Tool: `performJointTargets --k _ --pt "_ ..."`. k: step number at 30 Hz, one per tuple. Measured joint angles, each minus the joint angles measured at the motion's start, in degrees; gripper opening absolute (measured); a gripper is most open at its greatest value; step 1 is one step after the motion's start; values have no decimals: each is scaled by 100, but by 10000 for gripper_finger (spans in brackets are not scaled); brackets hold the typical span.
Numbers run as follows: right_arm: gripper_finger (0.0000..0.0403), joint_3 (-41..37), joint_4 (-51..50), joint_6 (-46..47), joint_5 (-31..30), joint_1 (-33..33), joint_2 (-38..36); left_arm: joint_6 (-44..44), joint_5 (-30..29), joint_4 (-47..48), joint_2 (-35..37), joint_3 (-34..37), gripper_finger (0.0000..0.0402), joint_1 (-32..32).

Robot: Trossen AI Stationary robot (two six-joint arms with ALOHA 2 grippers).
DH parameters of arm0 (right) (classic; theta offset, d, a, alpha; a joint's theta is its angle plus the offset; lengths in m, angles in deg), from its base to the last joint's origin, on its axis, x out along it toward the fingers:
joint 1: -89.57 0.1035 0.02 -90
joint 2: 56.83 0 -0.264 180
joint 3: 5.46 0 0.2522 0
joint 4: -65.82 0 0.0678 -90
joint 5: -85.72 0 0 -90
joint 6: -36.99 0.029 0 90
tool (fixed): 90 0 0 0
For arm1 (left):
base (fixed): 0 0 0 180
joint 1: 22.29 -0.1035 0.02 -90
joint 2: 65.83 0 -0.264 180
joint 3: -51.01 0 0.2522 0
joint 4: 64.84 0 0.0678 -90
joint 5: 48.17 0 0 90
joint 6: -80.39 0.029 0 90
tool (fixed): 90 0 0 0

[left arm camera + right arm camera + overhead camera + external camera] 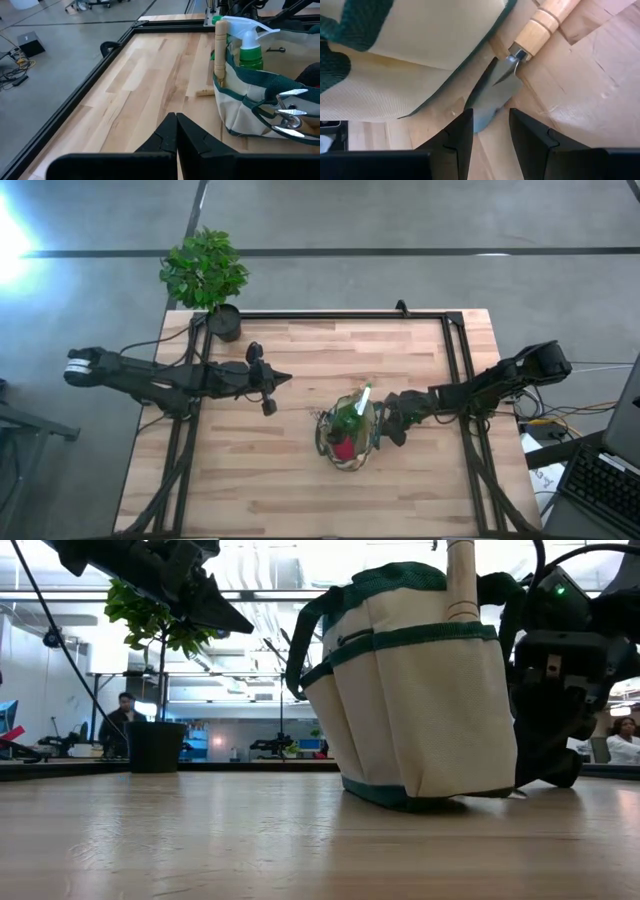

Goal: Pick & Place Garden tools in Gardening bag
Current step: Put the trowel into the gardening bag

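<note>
— Two arms are over your table (300, 480); where does each tool sit?

— Your left tool (288, 378) hangs above bare boards, well left of the gardening bag (347, 435), its fingers (176, 135) pressed together on nothing. Your right tool (392, 420) is just beside the bag's right side, low to the table.

— And what do you make of the right tool's grip?

— Its fingers (460, 135) stand apart, with the grey blade of a wooden-handled trowel (495, 97) lying on the table in the gap ahead of them; you can't tell from these views whether they touch it. That trowel lies against the bag's foot.

— What's in the bag?

— You can see a green spray bottle (250, 47) with a white top, a wooden handle (220, 50) upright in a side pocket, a metal rake head (287, 112) in another pocket, and something red (343, 448). The potted plant (207, 275) stands at the far left corner.
</note>
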State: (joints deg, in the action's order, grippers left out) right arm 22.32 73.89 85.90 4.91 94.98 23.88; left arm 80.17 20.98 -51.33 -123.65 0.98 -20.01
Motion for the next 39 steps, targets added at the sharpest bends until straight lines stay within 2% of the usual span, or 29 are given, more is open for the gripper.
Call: performJointTargets --k 39 --pt "118 -26 491 623 -404 415 109 -43 44 -2 2 0 3 -2"
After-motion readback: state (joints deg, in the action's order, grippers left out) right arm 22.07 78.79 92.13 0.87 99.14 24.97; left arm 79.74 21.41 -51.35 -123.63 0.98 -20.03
